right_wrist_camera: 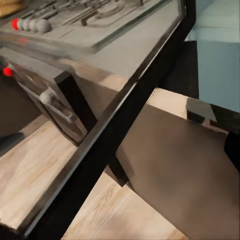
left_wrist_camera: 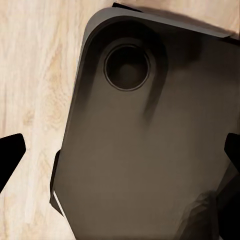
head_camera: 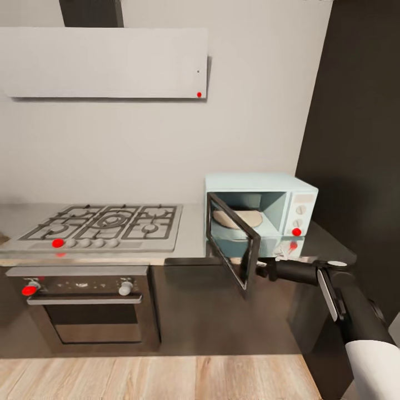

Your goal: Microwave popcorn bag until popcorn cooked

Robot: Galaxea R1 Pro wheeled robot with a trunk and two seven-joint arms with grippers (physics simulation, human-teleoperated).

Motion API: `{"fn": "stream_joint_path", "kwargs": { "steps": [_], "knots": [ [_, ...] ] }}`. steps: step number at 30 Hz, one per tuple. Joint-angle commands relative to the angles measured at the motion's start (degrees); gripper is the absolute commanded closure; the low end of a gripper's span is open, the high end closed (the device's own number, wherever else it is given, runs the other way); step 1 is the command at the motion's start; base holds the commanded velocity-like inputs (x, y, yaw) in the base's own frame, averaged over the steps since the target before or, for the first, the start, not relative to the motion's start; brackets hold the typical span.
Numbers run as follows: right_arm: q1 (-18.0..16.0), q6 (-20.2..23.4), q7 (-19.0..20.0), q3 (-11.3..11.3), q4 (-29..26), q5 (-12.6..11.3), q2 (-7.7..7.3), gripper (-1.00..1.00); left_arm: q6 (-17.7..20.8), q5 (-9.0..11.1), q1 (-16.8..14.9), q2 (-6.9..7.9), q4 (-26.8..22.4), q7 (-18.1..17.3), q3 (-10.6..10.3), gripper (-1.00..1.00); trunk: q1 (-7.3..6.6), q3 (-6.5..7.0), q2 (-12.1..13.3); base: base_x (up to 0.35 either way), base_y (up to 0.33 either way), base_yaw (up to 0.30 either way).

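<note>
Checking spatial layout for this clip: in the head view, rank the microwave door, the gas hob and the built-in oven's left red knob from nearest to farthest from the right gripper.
1. Microwave door: open, right at the right gripper.
2. Gas hob: on the countertop, off to the left.
3. Oven's left red knob: farthest left, below the hob.

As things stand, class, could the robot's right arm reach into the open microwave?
Probably yes, directly: the right gripper sits at the free edge of the swung-open door, on the open side, with nothing between it and the microwave cavity. It would not have to go around the door.
</note>
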Motion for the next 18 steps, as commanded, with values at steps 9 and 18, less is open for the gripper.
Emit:
{"fn": "stream_joint_path", "kwargs": {
  "steps": [9, 18],
  "knots": [
    [-0.07, 0.49, 0.43, -0.20, -0.08, 0.40, 0.07, -1.00, -0.11, 0.00, 0.03, -0.01, -0.02, 0.03, 0.35, -1.00, -0.02, -0.06, -0.04, -0.176, 0.173, 0.000],
    [-0.05, 0.49, 0.31, -0.15, 0.01, 0.40, 0.13, -1.00, -0.11, 0.00, -0.01, -0.01, -0.02, 0.03, 0.35, -1.00, -0.02, -0.06, -0.04, -0.127, 0.125, 0.000]
  ]
}}
